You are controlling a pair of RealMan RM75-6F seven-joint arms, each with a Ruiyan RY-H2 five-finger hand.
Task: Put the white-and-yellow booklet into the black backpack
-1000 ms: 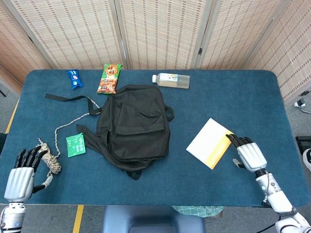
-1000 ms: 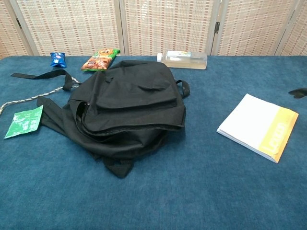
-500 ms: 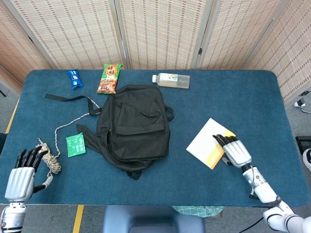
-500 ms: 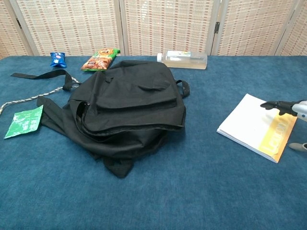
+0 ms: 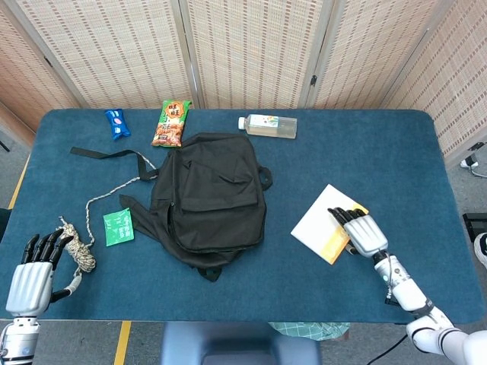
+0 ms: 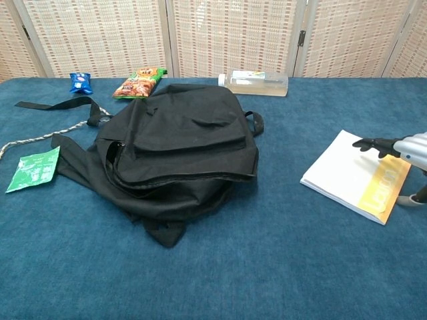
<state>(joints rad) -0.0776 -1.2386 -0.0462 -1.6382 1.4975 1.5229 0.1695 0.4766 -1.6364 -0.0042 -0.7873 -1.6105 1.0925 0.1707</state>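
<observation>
Booklet [image 5: 326, 226] lies flat on the blue table [image 5: 365, 152], right of centre — well apart from the black backpack [image 5: 209, 199] at mid-frame. Right hand [image 5: 362, 232] over its yellow edge, fingers extended, grasping nothing. Left hand [image 5: 32, 275] at lower left, fingers spread, beside a coiled rope [image 5: 79, 252] — holding nothing.

Booklet [image 5: 326, 222] right of backpack [image 5: 209, 198]; bottle [image 5: 268, 125] behind.

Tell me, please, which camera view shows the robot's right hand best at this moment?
The head view: the whole right hand shows from above, fingers extended over the yellow edge of the white-and-yellow booklet. The chest view catches only its dark fingertips and part of the hand at the frame's right edge.
</observation>
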